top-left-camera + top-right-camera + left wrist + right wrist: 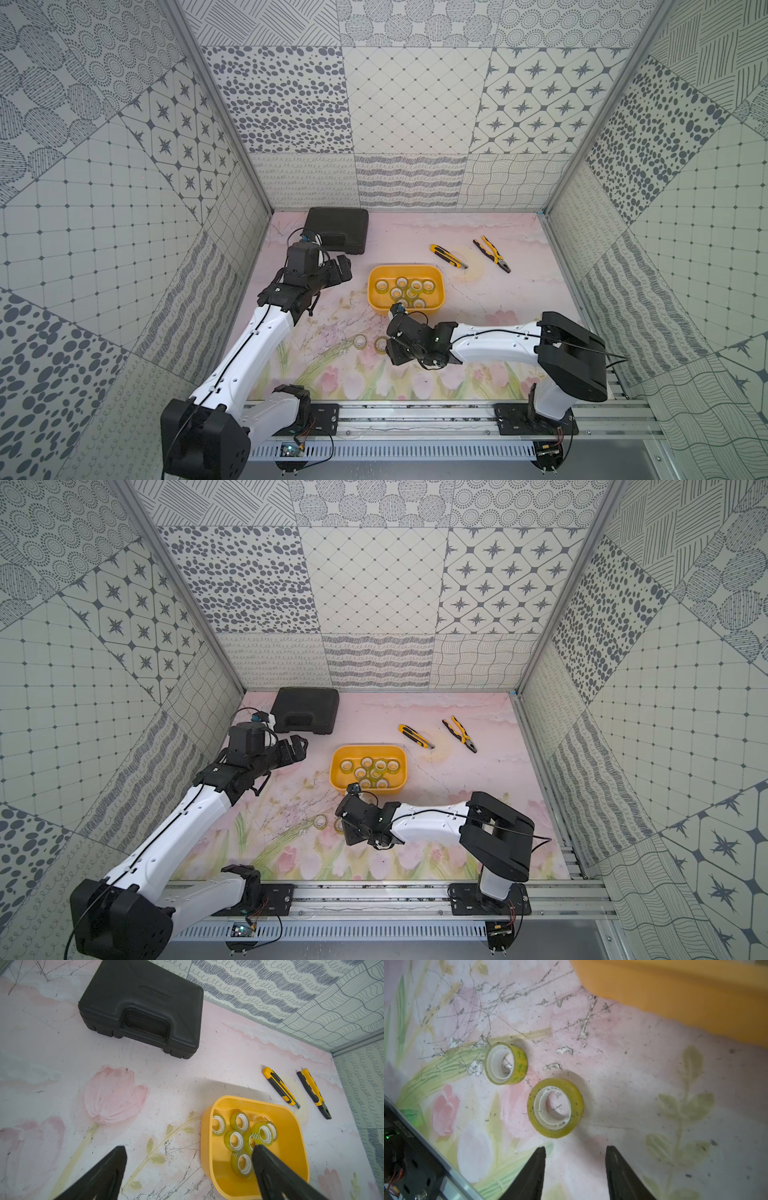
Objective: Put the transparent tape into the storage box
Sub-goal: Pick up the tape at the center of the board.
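Most of the transparent tape (416, 285) lies already inside the storage box (436, 309), the yellow tub near the middle of the table (478, 299). About eight rolls are there, close together, as both top views show.

Two more rolls are outside it, on the flowered surface in front of the tub, side by side and not touching. The nearer roll (555, 1108) lies flat with its white core open upward, and the second roll (506, 1063) lies flat a little beyond it.

The right gripper (575, 1147) is released: its two black fingers stand apart with nothing between them. The nearer roll is just ahead of the tips and is not touched. The left gripper (189, 1146) is released too, its jaws wide and empty. In both top views it stands to the left of the tub, between the tub and the black case (141, 1007).

The lid of the case carries raised lettering, too faint to read. A black plate (404, 1136) at the table edge has white print, but it is blurred and I cannot read it. A utility knife (448, 255) and pliers (491, 254), both yellow and black, lie behind the tub to the right, apart from each other
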`<move>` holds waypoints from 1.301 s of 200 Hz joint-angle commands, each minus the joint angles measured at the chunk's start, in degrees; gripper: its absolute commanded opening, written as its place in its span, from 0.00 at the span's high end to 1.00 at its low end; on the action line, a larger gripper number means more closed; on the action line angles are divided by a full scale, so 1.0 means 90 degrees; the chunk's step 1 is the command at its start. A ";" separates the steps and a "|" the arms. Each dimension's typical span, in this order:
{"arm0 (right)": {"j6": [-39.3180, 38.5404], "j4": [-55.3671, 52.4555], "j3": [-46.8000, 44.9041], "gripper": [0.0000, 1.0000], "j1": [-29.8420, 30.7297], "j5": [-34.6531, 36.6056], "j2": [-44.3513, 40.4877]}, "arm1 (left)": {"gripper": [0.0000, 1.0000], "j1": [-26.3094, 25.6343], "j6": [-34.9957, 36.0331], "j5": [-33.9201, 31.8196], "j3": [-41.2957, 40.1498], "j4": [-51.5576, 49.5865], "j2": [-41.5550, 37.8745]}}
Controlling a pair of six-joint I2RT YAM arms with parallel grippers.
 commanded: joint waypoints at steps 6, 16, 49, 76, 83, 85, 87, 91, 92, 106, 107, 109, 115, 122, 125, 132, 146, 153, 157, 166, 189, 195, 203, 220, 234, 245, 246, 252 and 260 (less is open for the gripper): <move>-0.0034 0.0096 0.0257 0.49 0.0007 0.0262 0.0283 | 0.01 0.0024 -0.0129 0.0205 0.0006 0.0192 -0.0011; -0.0030 0.0095 0.0287 0.49 0.0002 0.0334 0.0389 | 0.01 0.0021 -0.0140 0.0245 0.0012 0.0191 -0.0027; -0.0012 0.0095 0.0473 0.49 -0.0022 0.0367 0.0719 | 0.01 0.0022 -0.0160 0.0308 -0.0013 0.0176 -0.0058; 0.0024 0.0096 0.0575 0.49 -0.0031 0.0565 0.0855 | 0.01 0.0020 -0.0189 0.0382 -0.0009 0.0189 -0.0078; 0.0027 0.0095 0.0575 0.49 -0.0032 0.0598 0.0860 | 0.01 0.0024 -0.0189 0.0403 -0.0016 0.0192 -0.0088; 0.0032 0.0093 0.0572 0.49 -0.0032 0.0609 0.0857 | 0.01 0.0026 -0.0189 0.0400 -0.0025 0.0206 -0.0088; 0.0028 0.0087 0.0567 0.49 -0.0032 0.0622 0.0852 | 0.01 0.0024 -0.0189 0.0412 -0.0024 0.0210 -0.0088; 0.0046 0.0057 0.0556 0.49 -0.0032 0.0653 0.0845 | 0.01 0.0020 -0.0189 0.0415 -0.0025 0.0209 -0.0079; 0.0056 0.0051 0.0549 0.49 -0.0032 0.0664 0.0838 | 0.01 0.0020 -0.0189 0.0415 -0.0023 0.0210 -0.0073; 0.0136 0.0034 0.0416 0.49 -0.0041 0.0756 0.0749 | 0.01 0.0018 -0.0189 0.0411 -0.0009 0.0197 -0.0044; 0.0145 0.0030 0.0406 0.49 -0.0042 0.0764 0.0741 | 0.01 0.0024 -0.0189 0.0413 -0.0005 0.0189 -0.0042; 0.0156 0.0028 0.0376 0.49 -0.0042 0.0778 0.0725 | 0.01 0.0023 -0.0189 0.0414 0.0002 0.0184 -0.0042; 0.0194 0.0027 0.0305 0.49 -0.0056 0.0806 0.0690 | 0.01 0.0025 -0.0189 0.0432 0.0010 0.0182 -0.0032; 0.0237 0.0032 0.0221 0.50 -0.0070 0.0820 0.0621 | 0.01 0.0021 -0.0189 0.0459 0.0009 0.0169 -0.0036; 0.0253 0.0027 0.0173 0.50 -0.0078 0.0821 0.0592 | 0.01 0.0023 -0.0189 0.0465 0.0023 0.0167 -0.0031; 0.0297 0.0028 0.0079 0.50 -0.0095 0.0830 0.0510 | 0.01 0.0026 -0.0189 0.0481 0.0026 0.0162 -0.0035; 0.0362 0.0027 -0.0119 0.50 -0.0110 0.0858 0.0292 | 0.01 0.0030 -0.0196 0.0489 0.0010 0.0162 -0.0067; 0.0391 0.0015 -0.0223 0.50 -0.0110 0.0874 0.0151 | 0.01 0.0020 -0.0204 0.0494 -0.0003 0.0177 -0.0072; 0.0406 0.0001 -0.0275 0.50 -0.0110 0.0896 0.0079 | 0.01 0.0025 -0.0208 0.0494 -0.0008 0.0184 -0.0069; 0.0424 -0.0003 -0.0400 0.50 -0.0119 0.0937 -0.0125 | 0.01 0.0023 -0.0218 0.0517 -0.0015 0.0198 -0.0059; 0.0310 -0.0007 -0.0515 0.50 -0.0130 0.0912 -0.0521 | 0.01 0.0024 -0.0218 0.0602 0.0005 0.0199 0.0000; 0.0261 -0.0003 -0.0500 0.50 -0.0130 0.0869 -0.0588 | 0.01 0.0023 -0.0218 0.0605 0.0016 0.0192 0.0027; 0.0196 -0.0012 -0.0444 0.50 -0.0130 0.0808 -0.0647 | 0.01 0.0021 -0.0209 0.0595 0.0025 0.0176 0.0053; 0.0023 -0.0012 -0.0288 0.49 -0.0130 0.0696 -0.0641 | 0.01 0.0025 -0.0209 0.0603 0.0053 0.0143 0.0083; -0.0106 -0.0012 -0.0126 0.49 -0.0130 0.0630 -0.0537 | 0.01 0.0020 -0.0209 0.0596 0.0033 0.0152 0.0064; -0.0175 -0.0021 -0.0003 0.50 -0.0130 0.0582 -0.0426 | 0.01 0.0030 -0.0209 0.0578 0.0027 0.0160 0.0051; -0.0177 -0.0027 0.0001 0.50 -0.0134 0.0580 -0.0413 | 0.01 0.0025 -0.0204 0.0580 0.0028 0.0161 0.0055; -0.0178 -0.0030 0.0058 0.50 -0.0139 0.0559 -0.0342 | 0.01 0.0024 -0.0199 0.0567 0.0021 0.0162 0.0060; -0.0187 -0.0023 0.0124 0.50 -0.0149 0.0526 -0.0258 | 0.01 0.0024 -0.0190 0.0542 0.0025 0.0150 0.0068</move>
